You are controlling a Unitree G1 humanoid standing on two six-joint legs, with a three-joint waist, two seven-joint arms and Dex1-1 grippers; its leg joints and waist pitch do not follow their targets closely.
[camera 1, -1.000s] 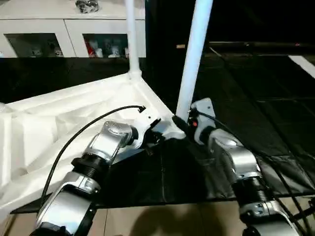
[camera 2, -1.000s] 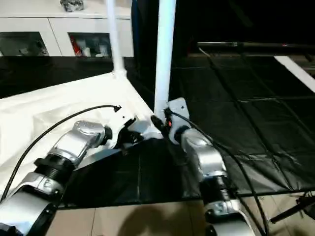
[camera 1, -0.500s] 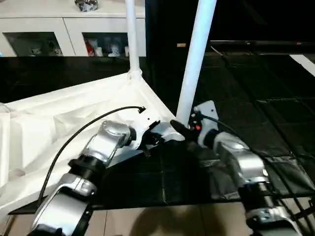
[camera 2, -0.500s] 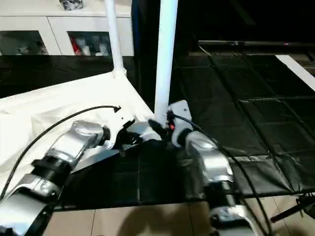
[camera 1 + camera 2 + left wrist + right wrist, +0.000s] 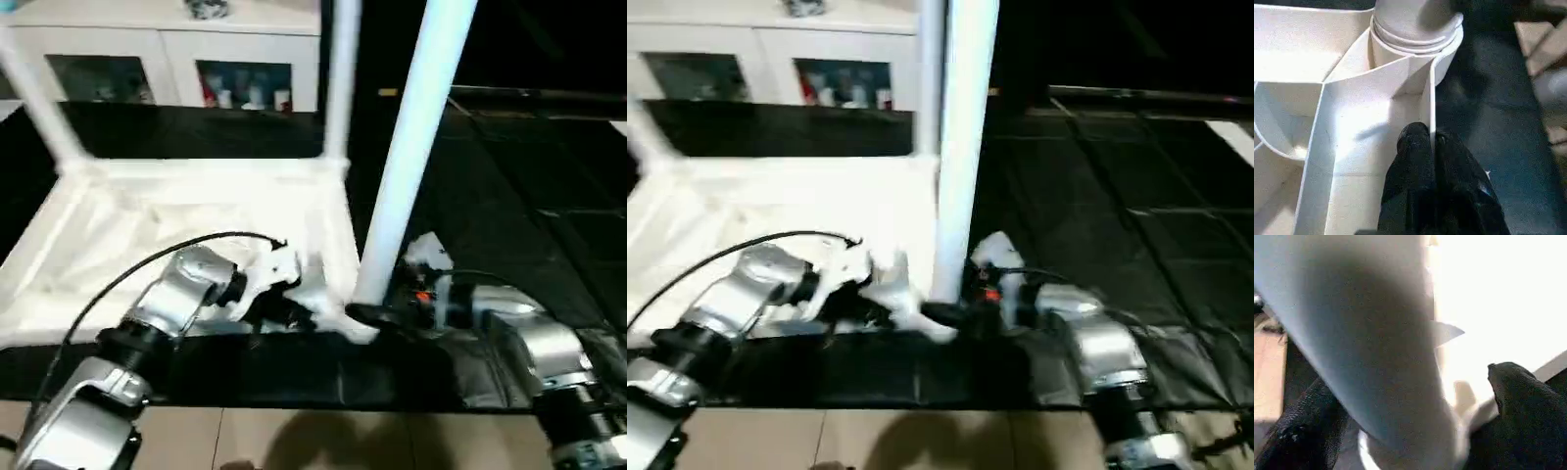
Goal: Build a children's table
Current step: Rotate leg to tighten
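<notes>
Pinching the upturned children's table's rim wall in our closed left hand, we spread our right hand open around the near-corner leg at two o'clock.

White table, black end effector fingers

place: probably a home-style room | evidence: white glass-door cabinet holding trinkets; black sheeting on the work table

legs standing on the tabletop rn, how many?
3: near leg in the corner by the right gripper, one at the far right corner, one at the far left. A fourth may be out of frame.
</notes>
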